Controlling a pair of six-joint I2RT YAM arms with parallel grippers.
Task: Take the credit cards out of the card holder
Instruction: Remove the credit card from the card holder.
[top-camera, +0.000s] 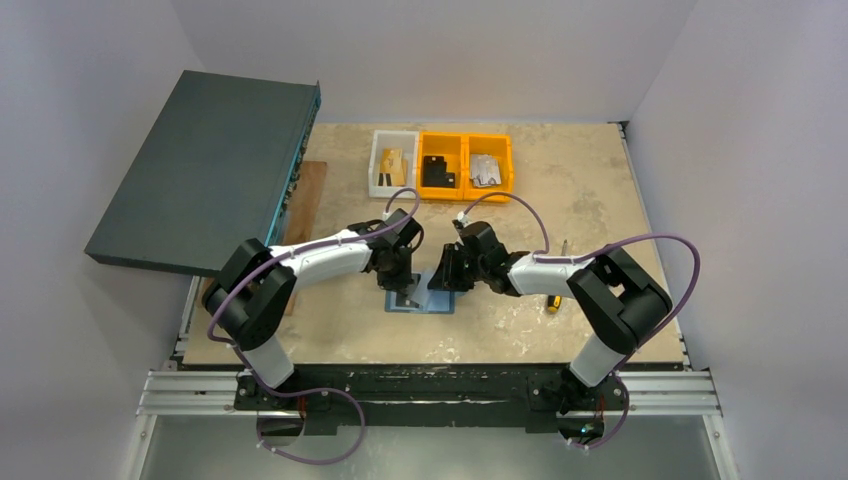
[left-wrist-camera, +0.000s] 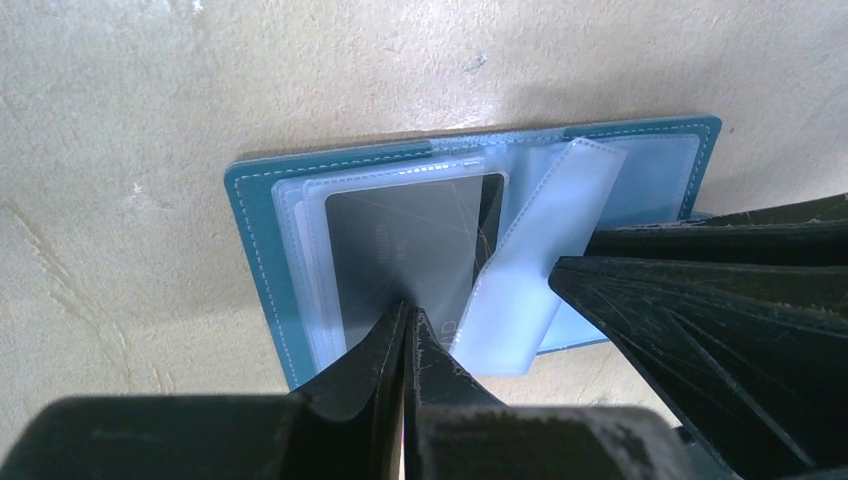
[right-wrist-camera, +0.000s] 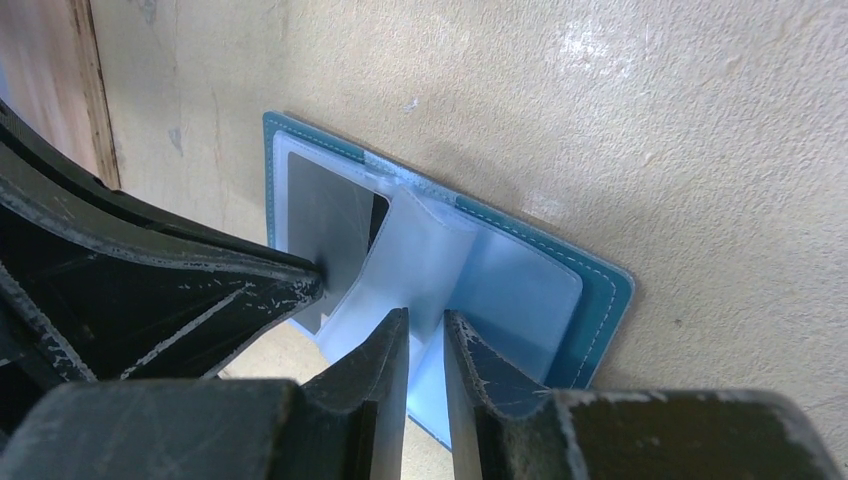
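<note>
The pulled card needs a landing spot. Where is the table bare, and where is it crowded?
Bare: the table right of the orange bins, and the near strip in front of the card holder. Crowded: around the holder, where the left gripper and right gripper meet.

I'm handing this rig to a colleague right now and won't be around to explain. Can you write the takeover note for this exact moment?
Left gripper: shut, its tips pressed on the silvery-grey card, which sits in a clear sleeve on the left half of the card holder.
Right gripper: jaws slightly apart around the loose clear sleeve flap, which stands up from the holder's middle; a firm grip cannot be confirmed.
The card holder lies open and flat on the table between the two arms.
Done: holder opened, grey card reached.
Left: no card lies outside the holder in any view; the grey one is not yet out, and no second card shows.
</note>
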